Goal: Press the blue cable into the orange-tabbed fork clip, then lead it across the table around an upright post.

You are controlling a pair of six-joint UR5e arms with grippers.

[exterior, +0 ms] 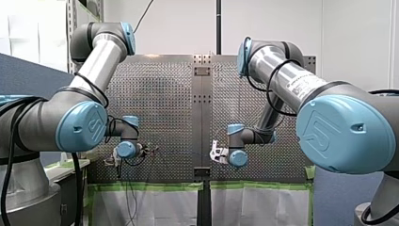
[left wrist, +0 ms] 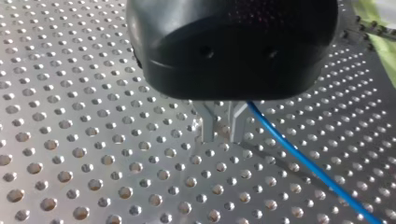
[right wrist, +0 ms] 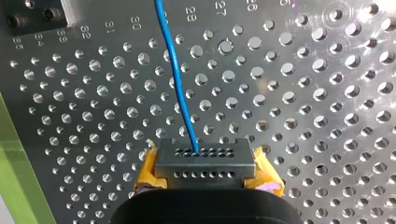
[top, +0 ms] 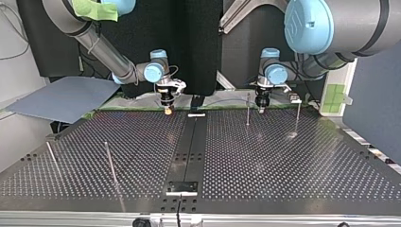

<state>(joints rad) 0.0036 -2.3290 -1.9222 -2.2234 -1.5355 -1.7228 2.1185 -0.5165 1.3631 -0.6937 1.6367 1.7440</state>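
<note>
**Item:** blue cable (right wrist: 180,84).
**Location:** one end is clamped in your right claw (right wrist: 205,161), yellow pads closed on it. From there it runs out low over the perforated counter (right wrist: 303,93).
**Left claw** (left wrist: 222,128): the cable emerges close beside it and trails away. You cannot tell whether it grips.
**Step:** likely the first, pressing into the fork clip, not yet done. No clip shows.
**Next:** locate the clip, then lower the cable into it.

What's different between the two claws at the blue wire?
My left gripper shows a plain black body; my right gripper shows yellow pads around a holed metal block. The blue cable runs straight into my right gripper's middle but leaves my left gripper at one side. Both hang low over the perforated table.
</note>
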